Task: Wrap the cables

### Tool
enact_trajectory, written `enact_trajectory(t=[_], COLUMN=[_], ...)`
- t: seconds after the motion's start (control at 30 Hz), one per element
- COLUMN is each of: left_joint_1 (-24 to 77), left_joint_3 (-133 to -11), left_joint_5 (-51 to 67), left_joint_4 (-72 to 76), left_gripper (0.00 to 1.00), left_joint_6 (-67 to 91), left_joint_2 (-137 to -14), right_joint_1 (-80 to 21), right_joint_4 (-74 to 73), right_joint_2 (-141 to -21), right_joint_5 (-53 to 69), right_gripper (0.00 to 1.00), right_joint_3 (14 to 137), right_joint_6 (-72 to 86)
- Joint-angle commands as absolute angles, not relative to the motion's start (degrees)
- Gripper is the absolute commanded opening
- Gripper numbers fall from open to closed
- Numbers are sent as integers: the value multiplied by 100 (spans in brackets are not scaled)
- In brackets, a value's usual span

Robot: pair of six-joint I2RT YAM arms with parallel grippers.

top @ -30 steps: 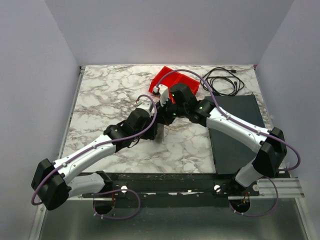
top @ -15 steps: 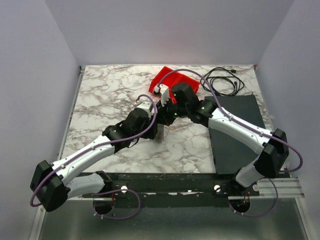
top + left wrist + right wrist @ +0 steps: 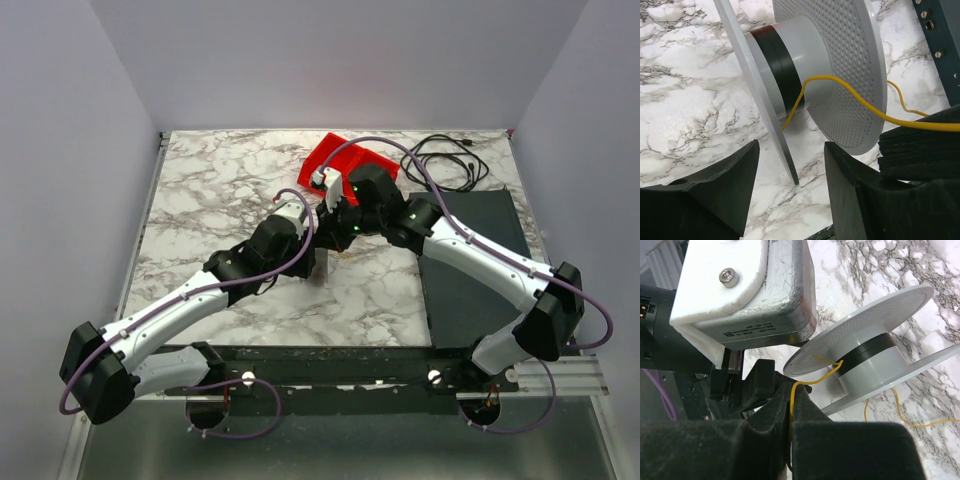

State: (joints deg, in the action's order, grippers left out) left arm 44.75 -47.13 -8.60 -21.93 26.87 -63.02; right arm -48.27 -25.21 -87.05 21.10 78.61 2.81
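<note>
Since 1 second ago the right arm's elbow has swung out toward the right edge and its wrist has drawn slightly back toward the red bin; the left arm has barely shifted.

Nearest the bases, the 2 arms reach inward and meet over the middle of the marble table (image 3: 220,190). The left gripper (image 3: 791,170) has its 2 fingers apart, straddling the lower rim of one flange of a pale grey spool (image 3: 805,55) without visibly pressing on it. The spool stands on its flange edges, and a black band (image 3: 772,65) circles its hub.

The yellow wire (image 3: 850,82) comes off the hub beside that band, passes over the perforated flange and runs to the right gripper (image 3: 790,405), whose 2 foam-padded fingers are pressed together with the wire pinched between them. A further loose stretch of the wire lies on the marble just past the spool.

Beyond the grippers sits the red bin (image 3: 345,160). To its right, at the far edge, lies a black cord coil (image 3: 445,160), and a dark mat (image 3: 470,260) covers the table's right side under the right arm.
</note>
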Motion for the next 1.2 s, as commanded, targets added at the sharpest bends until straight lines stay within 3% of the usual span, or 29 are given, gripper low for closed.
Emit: enact_trajectory(t=[0.0, 0.5, 0.93, 1.17], left_joint_1=[4478, 4474, 4492, 4507], left_joint_3=[-4820, -4876, -4641, -4632], left_joint_5=[-1027, -1724, -1661, -1774], left_joint_4=[-2044, -1855, -1223, -1230], left_gripper=[57, 47, 46, 34], left_joint_6=[2594, 2719, 2825, 2934], left_joint_2=[-6202, -6563, -6801, -6899], right_joint_1=[-4860, -4863, -4860, -4865], right_joint_4=[-2686, -2541, -2470, -2443], right_joint_2=[-8639, -8832, -8859, -8877], right_joint_5=[2402, 2474, 2513, 2523], right_gripper=[1, 1, 1, 1], right_joint_3=[7946, 8052, 8011, 8005], right_joint_6=[176, 211, 250, 264])
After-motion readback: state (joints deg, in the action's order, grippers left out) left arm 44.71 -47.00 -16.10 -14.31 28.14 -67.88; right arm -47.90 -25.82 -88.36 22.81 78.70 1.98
